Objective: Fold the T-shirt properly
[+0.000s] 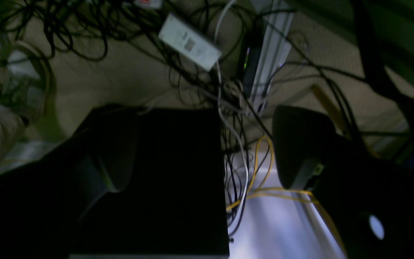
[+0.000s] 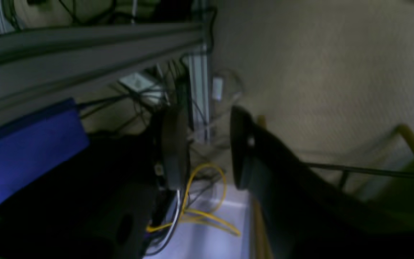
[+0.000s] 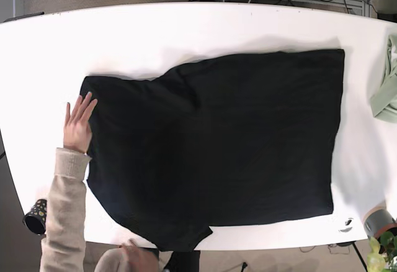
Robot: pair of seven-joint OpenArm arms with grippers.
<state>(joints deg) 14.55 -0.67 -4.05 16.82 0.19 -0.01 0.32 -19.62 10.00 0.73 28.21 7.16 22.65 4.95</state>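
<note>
The black T-shirt lies spread flat on the white table in the base view, its straight edge to the right and its uneven end to the left. A person's hand rests on the shirt's left edge. No gripper is over the table. In the left wrist view my left gripper is open and holds nothing, facing the floor and cables. In the right wrist view my right gripper is partly shut and holds nothing, with its dark fingers fairly close together.
A pale green cloth lies at the table's right edge. A grey roll sits at the front right corner. The person's beige sleeve reaches in from the front left. Tangled cables and a white power adapter lie on the floor.
</note>
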